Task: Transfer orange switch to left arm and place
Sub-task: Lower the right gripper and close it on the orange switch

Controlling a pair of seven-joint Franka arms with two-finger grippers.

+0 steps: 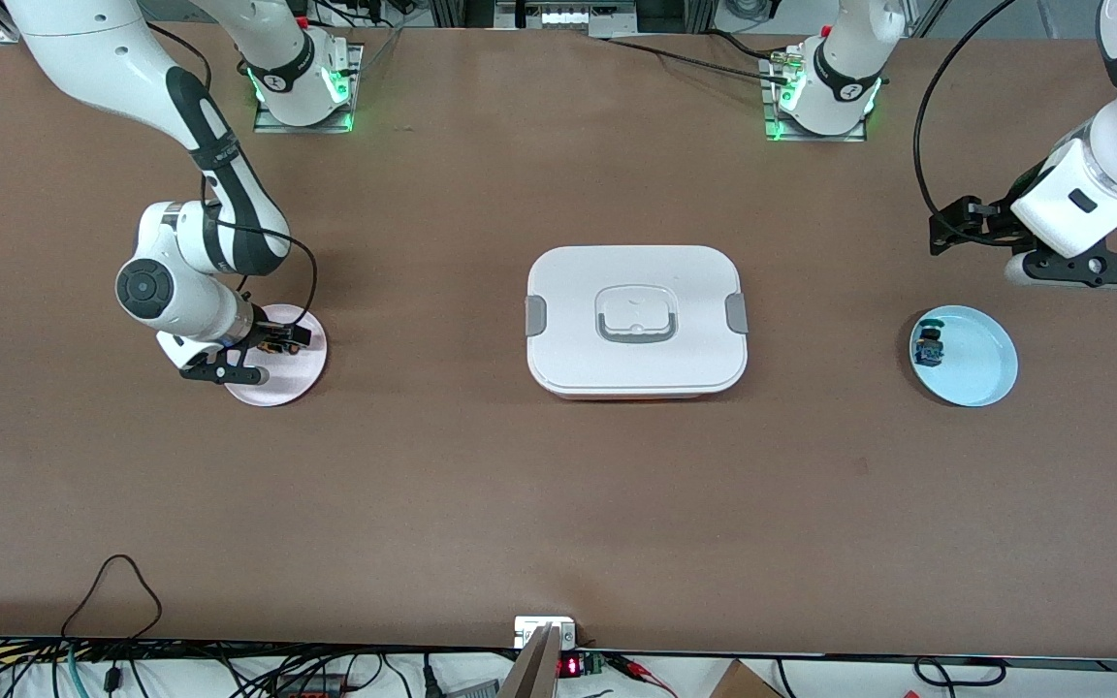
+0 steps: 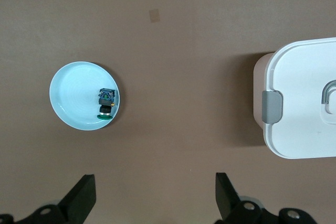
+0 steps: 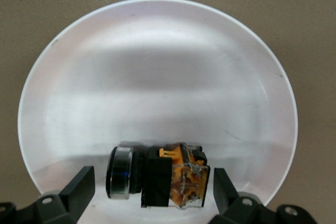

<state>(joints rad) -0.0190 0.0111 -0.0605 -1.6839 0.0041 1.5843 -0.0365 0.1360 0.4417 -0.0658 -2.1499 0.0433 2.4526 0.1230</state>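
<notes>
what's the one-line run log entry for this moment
right gripper: open, straddling orange switch on pink plate | left gripper: open, waiting above table | box: mid-table, untouched

Box (image 2: 302, 103) cut by left wrist view edge.

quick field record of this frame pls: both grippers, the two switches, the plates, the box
right gripper: open, low over the pale pink round plate, fingers either side of the orange switch, not closed on it
orange switch: small black-and-orange part lying on its side on the pink plate, toward the right arm's end
left gripper: open, in the air above the table beside the light blue round plate, holding nothing
blue-and-black switch: on the blue plate, near its rim
box: large white plastic, lid on, mid-table between the plates
</notes>
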